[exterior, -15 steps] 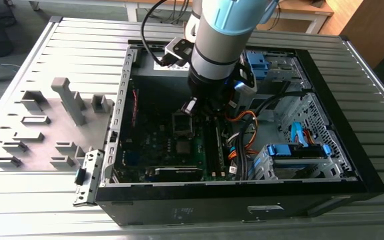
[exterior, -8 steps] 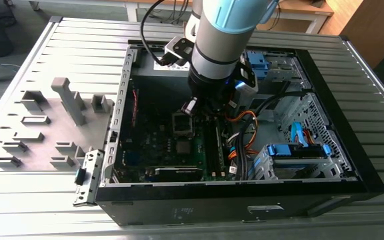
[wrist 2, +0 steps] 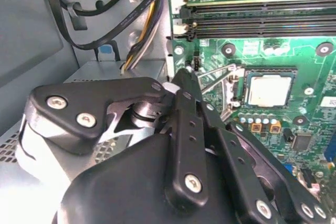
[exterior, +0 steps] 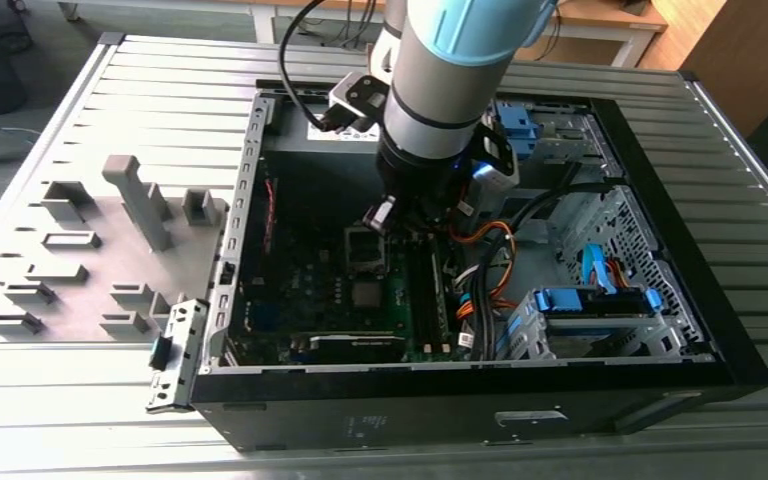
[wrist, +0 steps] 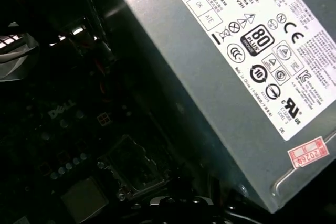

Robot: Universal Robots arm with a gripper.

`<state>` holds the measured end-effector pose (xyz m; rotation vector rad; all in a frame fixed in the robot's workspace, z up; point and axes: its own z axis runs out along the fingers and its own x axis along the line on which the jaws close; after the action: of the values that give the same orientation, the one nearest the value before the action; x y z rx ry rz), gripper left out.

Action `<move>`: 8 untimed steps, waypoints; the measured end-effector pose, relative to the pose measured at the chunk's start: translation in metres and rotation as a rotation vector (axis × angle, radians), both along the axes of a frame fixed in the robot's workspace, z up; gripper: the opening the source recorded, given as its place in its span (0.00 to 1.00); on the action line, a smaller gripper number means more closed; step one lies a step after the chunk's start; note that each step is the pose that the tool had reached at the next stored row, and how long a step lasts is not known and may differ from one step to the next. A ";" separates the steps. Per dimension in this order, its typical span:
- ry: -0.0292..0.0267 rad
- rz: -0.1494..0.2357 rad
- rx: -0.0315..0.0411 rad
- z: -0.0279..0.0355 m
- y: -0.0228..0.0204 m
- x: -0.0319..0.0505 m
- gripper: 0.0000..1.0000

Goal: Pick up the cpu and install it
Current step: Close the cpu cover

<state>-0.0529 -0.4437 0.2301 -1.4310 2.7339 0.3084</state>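
The black pincer (wrist 2: 190,74) has its fingers drawn together, gripping nothing, just beside the small square tan-grey metallic cpu (wrist 2: 268,89), which sits in its socket on the green motherboard (wrist 2: 310,124). The arm partly hides the open black computer case (exterior: 678,300).

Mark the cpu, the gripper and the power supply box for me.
cpu (wrist 2: 268,89): second wrist view, centre of its metallic face.
gripper (wrist 2: 185,77): second wrist view, at the fingertips.
power supply box (wrist: 210,77): first wrist view, bare grey side.

Ribbed grey metal table (exterior: 117,400) bearing open black computer case (exterior: 704,300) and grey plastic fixtures (exterior: 91,250).
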 end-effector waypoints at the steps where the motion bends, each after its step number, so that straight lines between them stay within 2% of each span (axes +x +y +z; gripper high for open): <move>1: 0.0000 0.000 0.0000 0.0007 -0.0008 0.0000 0.11; 8: 0.0000 0.000 0.0000 0.0055 -0.0075 0.0000 0.11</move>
<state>-0.0529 -0.4512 0.2356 -1.4310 2.7339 0.3084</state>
